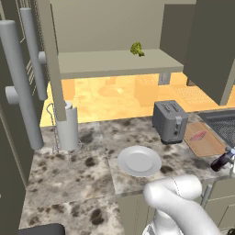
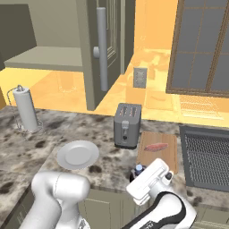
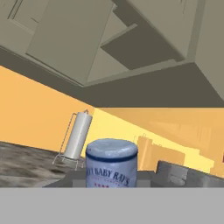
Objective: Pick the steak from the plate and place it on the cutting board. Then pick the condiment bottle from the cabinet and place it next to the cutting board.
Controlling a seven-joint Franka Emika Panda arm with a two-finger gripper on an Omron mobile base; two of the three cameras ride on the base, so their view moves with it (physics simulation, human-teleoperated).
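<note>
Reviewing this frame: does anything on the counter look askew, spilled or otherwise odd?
Nothing spilled or damaged. The one thing off upright is the condiment bottle, tilted in the shut gripper near the front edge of the cutting board. The steak lies flat on the board; the plate is bare.

steak point(image 1: 198, 135): we count one
plate point(image 1: 139, 161): one
cutting board point(image 1: 209, 144): one
condiment bottle point(image 1: 222, 161): one
toaster point(image 1: 170, 121): one
paper towel roll point(image 1: 67, 125): one
</note>
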